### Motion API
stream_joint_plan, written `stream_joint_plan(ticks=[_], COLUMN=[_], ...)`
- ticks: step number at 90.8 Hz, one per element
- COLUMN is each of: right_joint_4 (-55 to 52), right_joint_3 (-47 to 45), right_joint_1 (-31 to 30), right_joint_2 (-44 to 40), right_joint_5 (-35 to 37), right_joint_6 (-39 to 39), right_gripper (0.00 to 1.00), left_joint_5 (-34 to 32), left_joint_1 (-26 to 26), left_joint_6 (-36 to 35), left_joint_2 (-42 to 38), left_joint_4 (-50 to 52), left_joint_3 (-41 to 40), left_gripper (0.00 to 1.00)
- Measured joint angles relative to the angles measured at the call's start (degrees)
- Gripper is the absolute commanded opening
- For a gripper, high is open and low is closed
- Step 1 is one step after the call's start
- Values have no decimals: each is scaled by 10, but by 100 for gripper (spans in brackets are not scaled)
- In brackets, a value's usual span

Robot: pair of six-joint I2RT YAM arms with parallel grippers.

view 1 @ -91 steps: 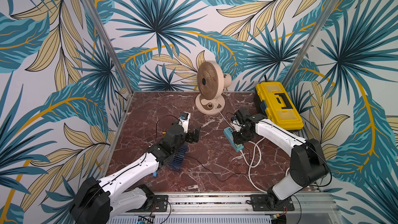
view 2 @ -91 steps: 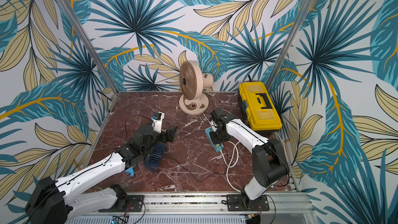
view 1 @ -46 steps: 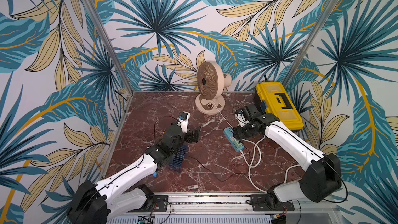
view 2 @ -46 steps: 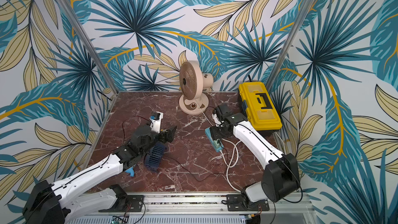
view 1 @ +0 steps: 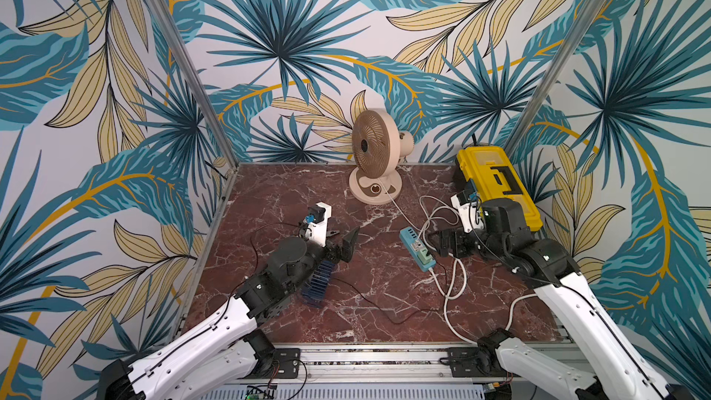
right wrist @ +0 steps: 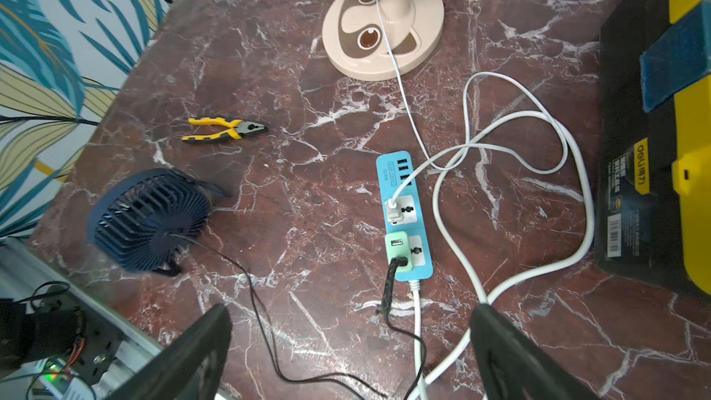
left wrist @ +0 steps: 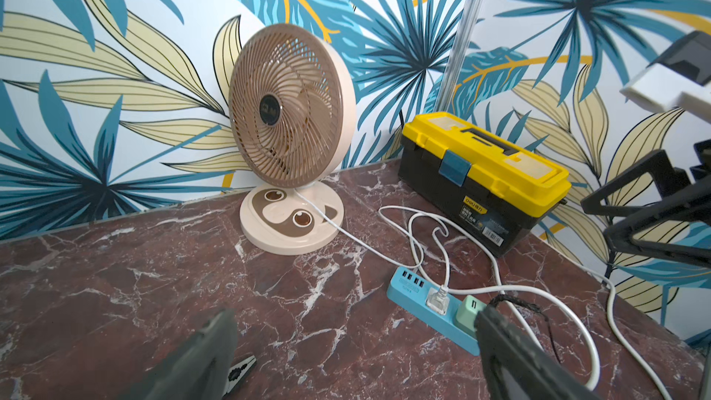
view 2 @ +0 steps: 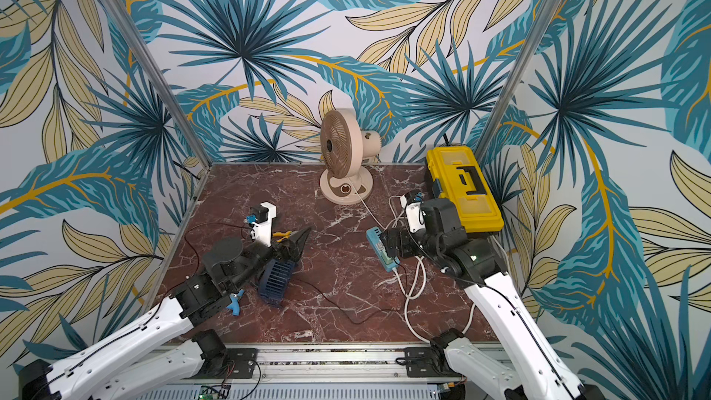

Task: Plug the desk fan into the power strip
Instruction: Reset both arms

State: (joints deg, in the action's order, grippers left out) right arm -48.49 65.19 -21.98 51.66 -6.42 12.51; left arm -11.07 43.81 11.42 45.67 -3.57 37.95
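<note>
The beige desk fan (view 1: 371, 150) stands at the back wall, also seen in the left wrist view (left wrist: 286, 105). Its white cord runs to a white plug (right wrist: 392, 211) that sits in a socket of the light-blue power strip (right wrist: 396, 171). In both top views the strip (view 1: 408, 234) (view 2: 375, 234) lies right of centre. My right gripper (view 1: 438, 244) (right wrist: 352, 315) is open and empty, just right of the strip and apart from it. My left gripper (view 1: 343, 235) (left wrist: 354, 317) is open and empty, left of centre.
A green adapter (right wrist: 398, 250) with a black cord fills the strip's other socket. That cord leads to a small navy fan (right wrist: 150, 221) below the left arm. Yellow-handled pliers (right wrist: 223, 128) lie at the left. A yellow toolbox (view 1: 496, 182) stands at the back right. White cord loops (right wrist: 538, 140) lie beside the strip.
My right gripper has opened and risen well above the table. The left arm has risen a little.
</note>
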Motion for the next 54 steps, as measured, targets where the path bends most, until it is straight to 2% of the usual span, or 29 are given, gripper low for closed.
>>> stream_joint_plan(ticks=[34, 54], right_joint_4=[58, 101], right_joint_3=[-162, -210], right_joint_1=[0, -1], right_joint_2=[-216, -251], right_joint_5=[-40, -43], right_joint_6=[49, 48], right_gripper=[100, 99], left_joint_5=[-6, -44], left_joint_1=[0, 0], left_joint_6=[40, 48], left_joint_2=[-104, -127], left_joint_4=[116, 158], left_joint_3=[0, 0], left_gripper=[100, 100])
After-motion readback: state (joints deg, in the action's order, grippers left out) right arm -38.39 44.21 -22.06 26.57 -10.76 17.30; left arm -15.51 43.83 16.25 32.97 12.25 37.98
